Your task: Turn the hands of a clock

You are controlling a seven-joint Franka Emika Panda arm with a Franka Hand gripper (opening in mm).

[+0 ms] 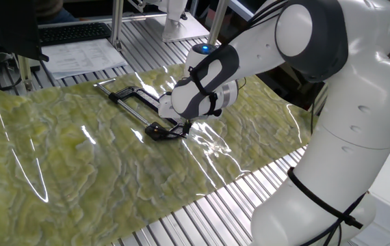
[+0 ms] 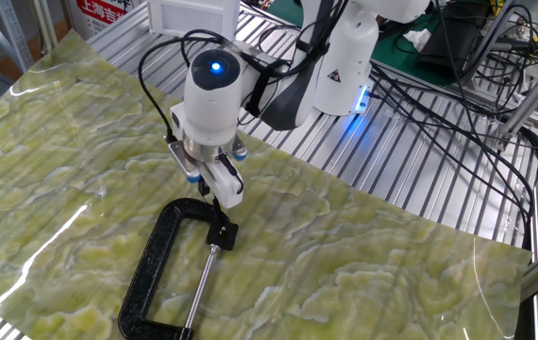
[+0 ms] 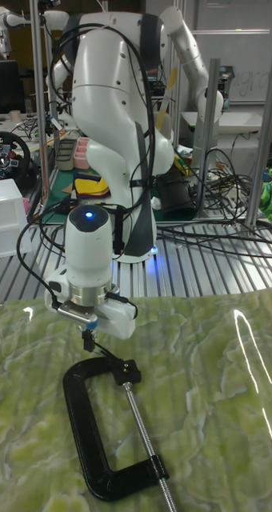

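The clock [image 2: 152,271] is a black C-shaped clamp lying flat on the green marbled mat, with a silver rod [image 2: 201,282] and a dark end block [image 2: 222,233]. It also shows in both fixed views and in the tall view. A thin black bar [image 3: 106,356] sticks out of the end block up to my gripper [image 2: 216,200]. My gripper [image 1: 184,126] hangs just over that end, and its fingers look closed on the bar's tip. No dial or hands are visible.
The mat [image 1: 58,157] covers a slatted metal table [image 2: 411,179]. Papers and a keyboard [image 1: 72,32] lie beyond the mat's far side. Cables [image 2: 458,104] trail across the slats by the robot base. A white box [image 3: 6,216] stands at the left.
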